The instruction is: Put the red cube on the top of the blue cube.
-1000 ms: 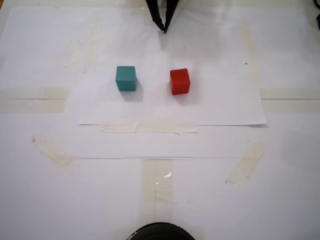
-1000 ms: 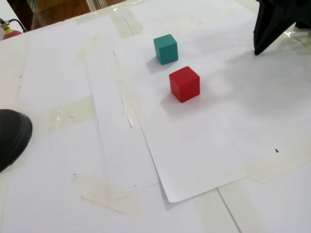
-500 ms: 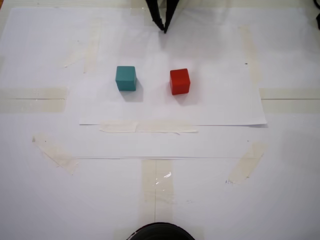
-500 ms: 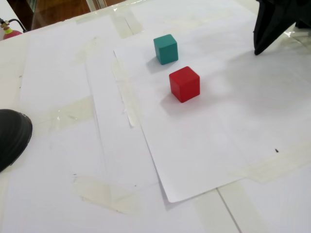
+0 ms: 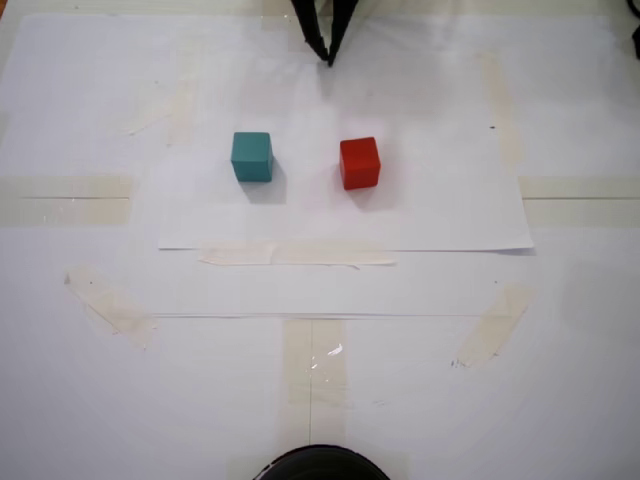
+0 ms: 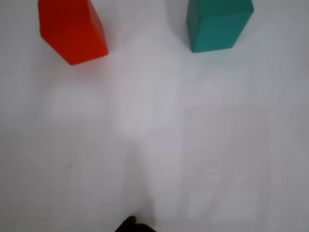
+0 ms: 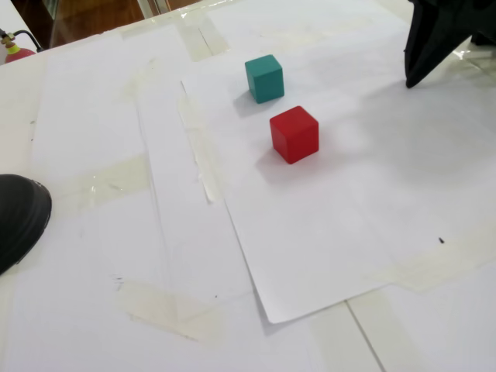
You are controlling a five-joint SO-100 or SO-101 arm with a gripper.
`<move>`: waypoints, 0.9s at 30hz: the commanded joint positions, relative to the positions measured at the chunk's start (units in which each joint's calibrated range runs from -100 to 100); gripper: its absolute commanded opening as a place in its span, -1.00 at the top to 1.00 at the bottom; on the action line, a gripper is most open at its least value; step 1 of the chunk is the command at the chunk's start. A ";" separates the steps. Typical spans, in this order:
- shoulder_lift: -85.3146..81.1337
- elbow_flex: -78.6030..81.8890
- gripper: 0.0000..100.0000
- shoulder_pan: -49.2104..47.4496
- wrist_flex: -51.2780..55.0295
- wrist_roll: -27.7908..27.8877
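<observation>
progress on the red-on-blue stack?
Done: nothing yet. The red cube and the blue cube both sit on the paper, side by side and apart. In hand: nothing; the gripper hangs empty beyond them, fingertips nearly together. Left: reach the red cube, grasp it, lift it, set it on the blue cube.

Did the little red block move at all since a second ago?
No. The small matte red cube sits at the same spot beside the small teal cube.

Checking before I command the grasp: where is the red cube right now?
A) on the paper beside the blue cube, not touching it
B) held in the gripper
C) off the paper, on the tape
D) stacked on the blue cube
A: in a fixed view the red cube sits on the white paper apart from the blue cube, with the gripper away from both.
</observation>
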 commanded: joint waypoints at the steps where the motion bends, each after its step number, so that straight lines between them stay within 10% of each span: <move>1: 0.41 0.81 1.00 0.52 0.42 0.34; 27: 2.72 -1.91 1.00 0.37 -0.07 0.63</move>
